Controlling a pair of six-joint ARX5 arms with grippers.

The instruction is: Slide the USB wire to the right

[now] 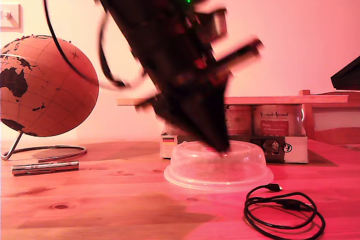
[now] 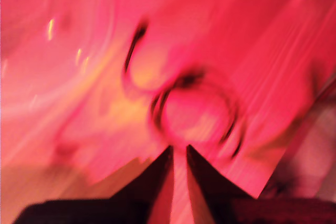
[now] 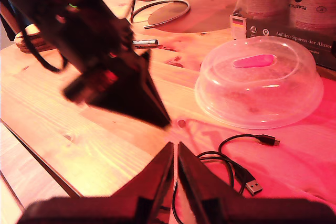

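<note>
Pinkish-red light over everything here. My first gripper (image 2: 178, 148) is badly blurred, jaws drawn almost together with only a slit between them and nothing in it. Just ahead of its tips is the USB wire (image 2: 194, 108), smeared into a dark ring. My second gripper (image 3: 174, 145) looks the same, nearly closed and empty, hanging over the near loops of the coil.

From the exterior view the wire sits in loose loops at the front on the exterior view's right, one plug poking up toward the clear plastic dome (image 1: 216, 167) but apart from its rim. The wooden table (image 1: 112, 206) is bare toward that view's right edge. The blurred arm's tip hangs in front of the dome. Behind it are a printed box (image 1: 281, 147) and jars under a plank. A silver rod (image 1: 45, 167) and cork globe (image 1: 45, 85) sit well off on that view's left.
</note>
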